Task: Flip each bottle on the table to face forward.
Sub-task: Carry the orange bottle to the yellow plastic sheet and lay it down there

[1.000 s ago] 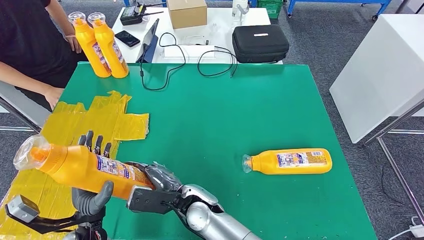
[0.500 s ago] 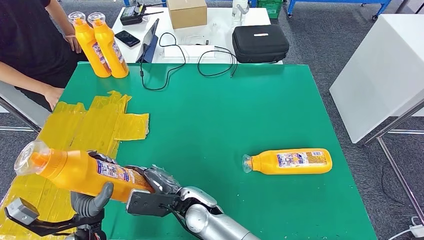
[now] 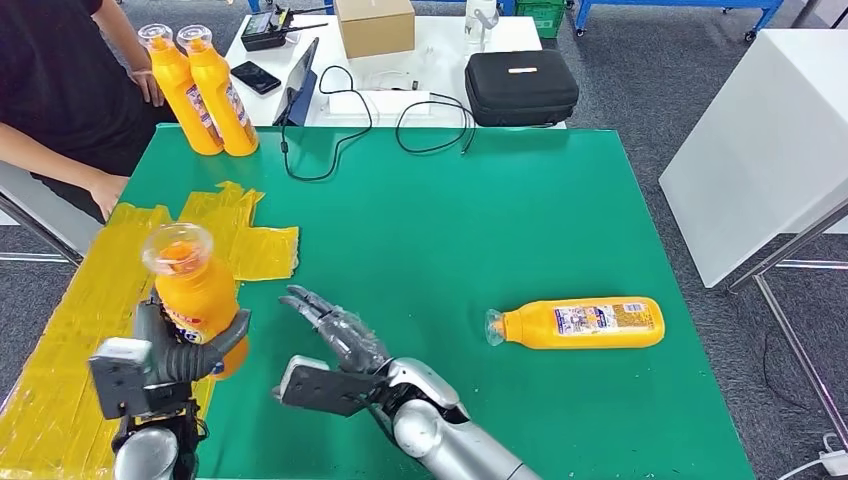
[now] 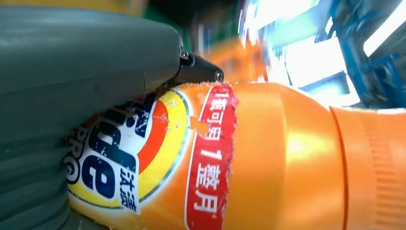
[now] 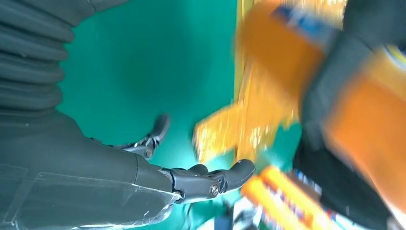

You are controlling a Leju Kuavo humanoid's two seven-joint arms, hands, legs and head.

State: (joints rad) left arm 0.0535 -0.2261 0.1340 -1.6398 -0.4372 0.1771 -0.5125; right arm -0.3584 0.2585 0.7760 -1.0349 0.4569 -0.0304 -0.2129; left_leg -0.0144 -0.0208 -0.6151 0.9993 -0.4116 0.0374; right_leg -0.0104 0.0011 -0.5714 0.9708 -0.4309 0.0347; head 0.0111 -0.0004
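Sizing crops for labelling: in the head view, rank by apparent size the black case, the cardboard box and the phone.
1. black case
2. cardboard box, cut off by the frame's top edge
3. phone

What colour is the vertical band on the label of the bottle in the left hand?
Red with white characters, clearest in the left wrist view.

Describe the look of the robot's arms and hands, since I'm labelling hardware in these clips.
The right arm is polished silver with rounded joint housings and a dark flat bracket at the wrist. The right hand has dark grey, glossy segmented fingers. The left hand is matte grey with a thick thumb and a boxy grey wrist block. Up close, a grey ribbed cover wraps the wrist.
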